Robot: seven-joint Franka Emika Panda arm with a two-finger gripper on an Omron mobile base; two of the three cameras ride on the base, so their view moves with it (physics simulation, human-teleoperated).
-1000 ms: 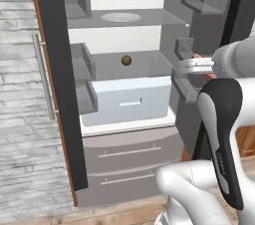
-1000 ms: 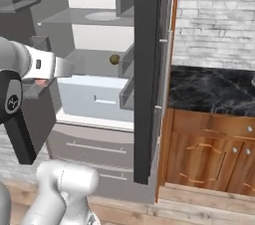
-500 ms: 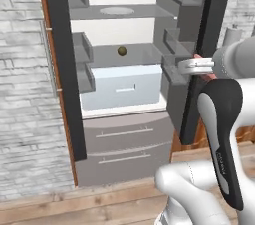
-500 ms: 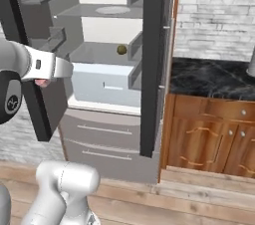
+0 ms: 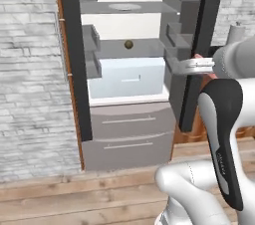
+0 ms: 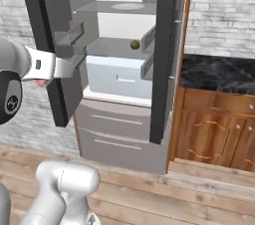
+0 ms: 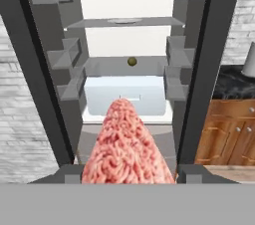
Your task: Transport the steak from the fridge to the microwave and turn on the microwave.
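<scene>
Steak (image 7: 127,144) sits in my pincer (image 7: 128,173), pinched between the two tips and sticking straight out ahead of them. In the left base view a sliver of pink shows at the pincer (image 5: 203,64), just beyond the hand.

Fridge (image 7: 127,77) stands ahead of the pincer, both doors swung wide, one to either side of it. Steak is clear of the shelves, out in front of the opening. Past its tip: one pale drawer (image 7: 124,94), and above that one small brown ball (image 7: 131,61) on the middle shelf. One round plate (image 7: 118,21) on the upper shelf. Two grey drawers (image 5: 130,132) below the fridge compartment.

To the right of the pincer, beyond the right door (image 7: 206,64): one dark counter (image 6: 219,74) over wooden cabinets (image 6: 214,129). I can't tell where the microwave is from here.

Risks, as I judge them: the slab overhangs the tips a long way, so a quick swing could let it droop or slide out. That right door stands between the pincer and the counter side; turning that way too tight would clip the door's edge or its bins with steak or wrist.
</scene>
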